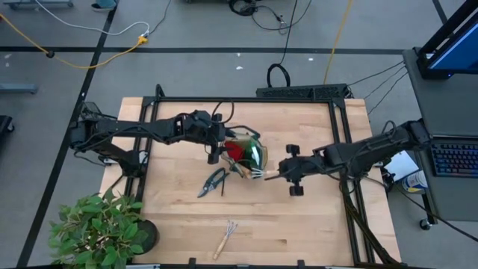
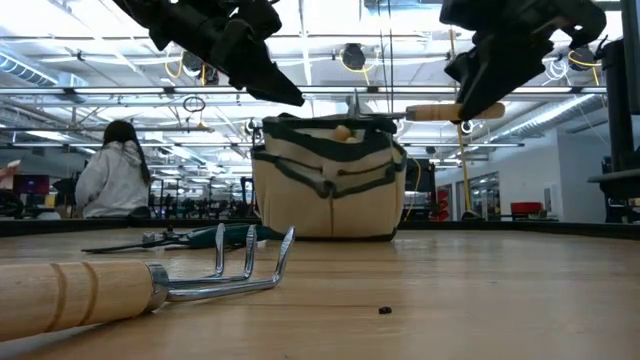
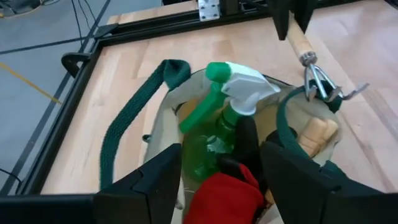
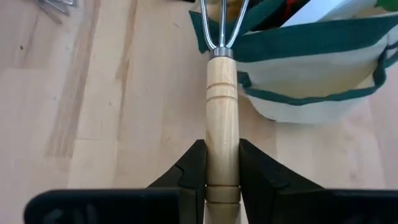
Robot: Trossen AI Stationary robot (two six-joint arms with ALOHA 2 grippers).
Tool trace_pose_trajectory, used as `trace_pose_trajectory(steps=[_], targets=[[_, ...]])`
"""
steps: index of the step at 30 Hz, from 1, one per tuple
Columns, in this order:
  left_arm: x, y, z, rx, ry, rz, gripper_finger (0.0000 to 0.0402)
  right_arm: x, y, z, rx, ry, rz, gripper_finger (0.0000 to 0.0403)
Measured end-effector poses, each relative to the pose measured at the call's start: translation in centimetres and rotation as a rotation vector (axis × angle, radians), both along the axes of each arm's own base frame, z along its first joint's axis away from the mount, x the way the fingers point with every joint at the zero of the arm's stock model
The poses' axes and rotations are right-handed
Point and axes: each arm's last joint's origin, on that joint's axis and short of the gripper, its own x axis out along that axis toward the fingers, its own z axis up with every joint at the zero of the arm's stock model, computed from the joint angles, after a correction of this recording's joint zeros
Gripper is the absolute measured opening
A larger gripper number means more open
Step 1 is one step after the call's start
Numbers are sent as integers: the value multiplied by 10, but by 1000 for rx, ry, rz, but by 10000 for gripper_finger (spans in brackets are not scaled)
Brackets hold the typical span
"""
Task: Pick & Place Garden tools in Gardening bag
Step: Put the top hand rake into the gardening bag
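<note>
Your right tool clamps the rake at the bag rim; your left tool hovers open above it.

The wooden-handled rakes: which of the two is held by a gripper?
The wooden-handled rake at the beige bag, clamped in the right gripper. The other wooden-handled rake lies free on the table near the front edge.

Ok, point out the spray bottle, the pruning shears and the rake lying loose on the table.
spray bottle (image 3: 239, 84), left wrist view, on its white top.
pruning shears (image 1: 214, 181), high view, on the dark handles.
loose rake (image 1: 224, 240), high view, on its wooden handle.
</note>
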Motion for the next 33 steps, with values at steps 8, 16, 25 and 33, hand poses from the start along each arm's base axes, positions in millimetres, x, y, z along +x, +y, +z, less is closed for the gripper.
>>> trace_pose_trajectory(steps=[8,16,25,33], targets=[[0,0,0,33,3,-15,225,5,-20,1,-123,-3,83,56],[-5,4,-7,36,83,-24,225,11,-45,8,-211,-67,83,56],[-5,-12,-10,122,119,-159,225,10,-74,8,-243,-56,3,56],[-1,-4,-12,157,108,-106,225,11,-81,9,-229,-75,27,60]])
